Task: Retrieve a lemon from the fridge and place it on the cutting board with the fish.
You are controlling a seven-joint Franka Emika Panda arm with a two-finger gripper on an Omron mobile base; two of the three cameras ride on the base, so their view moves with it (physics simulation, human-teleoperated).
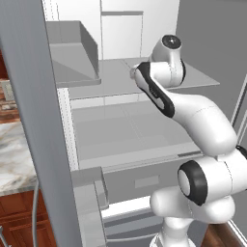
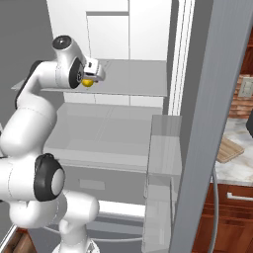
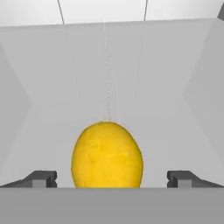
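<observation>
Now gripper [image 3: 107,179] jaws wide apart, lemon [image 3: 107,155] between fingertips, on fridge [image 2: 123,79] shelf; no writing readable

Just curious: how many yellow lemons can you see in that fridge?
1. The small round yellow lemon sits on a grey fridge shelf, between the open gripper fingertips. Others may be hidden.
</observation>
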